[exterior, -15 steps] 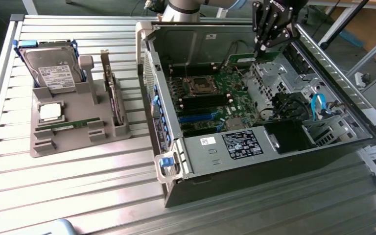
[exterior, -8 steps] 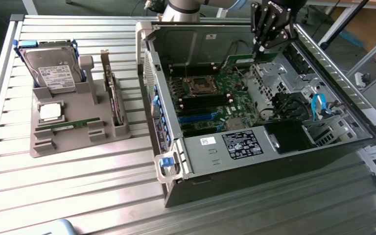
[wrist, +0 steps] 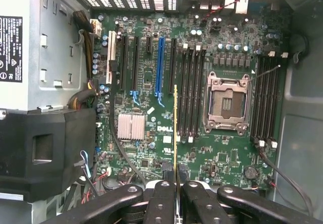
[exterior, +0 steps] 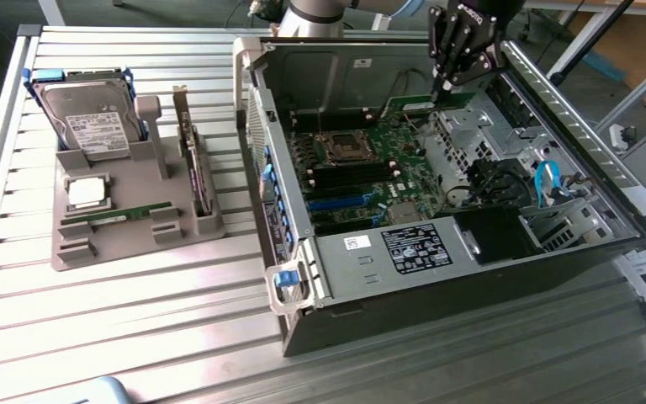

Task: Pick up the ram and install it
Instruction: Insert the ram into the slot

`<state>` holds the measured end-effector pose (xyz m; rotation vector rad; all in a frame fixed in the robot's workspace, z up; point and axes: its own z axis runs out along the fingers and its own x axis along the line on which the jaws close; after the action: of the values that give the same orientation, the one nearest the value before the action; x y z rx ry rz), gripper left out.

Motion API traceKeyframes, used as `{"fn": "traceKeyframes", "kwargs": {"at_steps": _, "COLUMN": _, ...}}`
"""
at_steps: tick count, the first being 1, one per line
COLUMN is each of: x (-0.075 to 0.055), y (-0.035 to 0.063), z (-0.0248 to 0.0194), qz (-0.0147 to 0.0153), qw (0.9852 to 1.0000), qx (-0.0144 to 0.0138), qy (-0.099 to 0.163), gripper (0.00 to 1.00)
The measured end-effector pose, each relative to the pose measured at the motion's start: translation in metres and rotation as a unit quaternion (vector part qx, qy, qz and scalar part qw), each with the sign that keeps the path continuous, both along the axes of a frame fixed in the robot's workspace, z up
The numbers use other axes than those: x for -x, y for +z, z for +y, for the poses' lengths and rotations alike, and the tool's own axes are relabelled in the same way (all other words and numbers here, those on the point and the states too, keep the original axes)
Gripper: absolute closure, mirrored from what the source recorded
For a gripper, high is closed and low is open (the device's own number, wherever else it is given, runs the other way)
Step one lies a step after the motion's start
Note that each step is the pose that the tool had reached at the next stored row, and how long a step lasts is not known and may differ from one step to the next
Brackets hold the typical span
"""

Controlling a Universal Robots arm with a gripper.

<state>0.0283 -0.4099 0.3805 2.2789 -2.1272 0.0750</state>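
My gripper [exterior: 449, 82] hangs over the far side of the open computer case [exterior: 413, 278], shut on the ram [exterior: 410, 106], a thin green stick. In the wrist view the ram [wrist: 175, 128] shows edge-on as a narrow line running out from between the black fingers [wrist: 161, 196] of the gripper [wrist: 176, 183]. It hovers above the motherboard [wrist: 151, 148], lined up beside the left bank of black memory slots [wrist: 192, 93]. Whether it touches the board I cannot tell. The open processor socket [wrist: 226, 103] lies between that bank and a second bank of slots [wrist: 267, 98].
On the exterior view's left, a grey holder [exterior: 132, 248] carries a hard drive with blue rails [exterior: 93, 118], a square silver processor [exterior: 85, 192], another green stick [exterior: 121, 215] and an upright card [exterior: 194, 160]. Case walls, a black shroud [wrist: 45, 148] and cables [wrist: 86, 168] surround the board.
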Motion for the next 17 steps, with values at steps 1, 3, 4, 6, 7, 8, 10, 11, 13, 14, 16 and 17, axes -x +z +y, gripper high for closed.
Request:
{"fn": "traceKeyframes", "kwargs": {"at_steps": 1, "x": 0.0002, "y": -0.0004, "z": 0.0, "qz": 0.0, "qw": 1.0, "qx": 0.0, "qy": 0.0, "gripper": 0.87}}
{"fn": "traceKeyframes", "kwargs": {"at_steps": 3, "x": 0.0007, "y": -0.001, "z": 0.0, "qz": 0.0, "qw": 1.0, "qx": 0.0, "qy": 0.0, "gripper": 0.87}}
{"fn": "traceKeyframes", "kwargs": {"at_steps": 4, "x": 0.001, "y": -0.0014, "z": 0.0, "qz": 0.0, "qw": 1.0, "qx": 0.0, "qy": 0.0, "gripper": 0.87}}
{"fn": "traceKeyframes", "kwargs": {"at_steps": 6, "x": 0.0015, "y": -0.0021, "z": 0.0, "qz": 0.0, "qw": 1.0, "qx": 0.0, "qy": 0.0, "gripper": 0.87}}
{"fn": "traceKeyframes", "kwargs": {"at_steps": 7, "x": 0.0018, "y": -0.0025, "z": 0.0, "qz": 0.0, "qw": 1.0, "qx": 0.0, "qy": 0.0, "gripper": 0.87}}
{"fn": "traceKeyframes", "kwargs": {"at_steps": 8, "x": 0.002, "y": -0.0028, "z": 0.0, "qz": 0.0, "qw": 1.0, "qx": 0.0, "qy": 0.0, "gripper": 0.87}}
{"fn": "traceKeyframes", "kwargs": {"at_steps": 10, "x": 0.0028, "y": -0.0038, "z": 0.0, "qz": 0.0, "qw": 1.0, "qx": 0.0, "qy": 0.0, "gripper": 0.87}}
{"fn": "traceKeyframes", "kwargs": {"at_steps": 11, "x": 0.003, "y": -0.0041, "z": 0.0, "qz": 0.0, "qw": 1.0, "qx": 0.0, "qy": 0.0, "gripper": 0.87}}
{"fn": "traceKeyframes", "kwargs": {"at_steps": 13, "x": 0.0035, "y": -0.0048, "z": 0.0, "qz": 0.0, "qw": 1.0, "qx": 0.0, "qy": 0.0, "gripper": 0.87}}
{"fn": "traceKeyframes", "kwargs": {"at_steps": 14, "x": 0.0037, "y": -0.0051, "z": 0.0, "qz": 0.0, "qw": 1.0, "qx": 0.0, "qy": 0.0, "gripper": 0.87}}
{"fn": "traceKeyframes", "kwargs": {"at_steps": 16, "x": 0.0042, "y": -0.0059, "z": 0.0, "qz": 0.0, "qw": 1.0, "qx": 0.0, "qy": 0.0, "gripper": 0.87}}
{"fn": "traceKeyframes", "kwargs": {"at_steps": 17, "x": 0.0043, "y": -0.0062, "z": 0.0, "qz": 0.0, "qw": 1.0, "qx": 0.0, "qy": 0.0, "gripper": 0.87}}
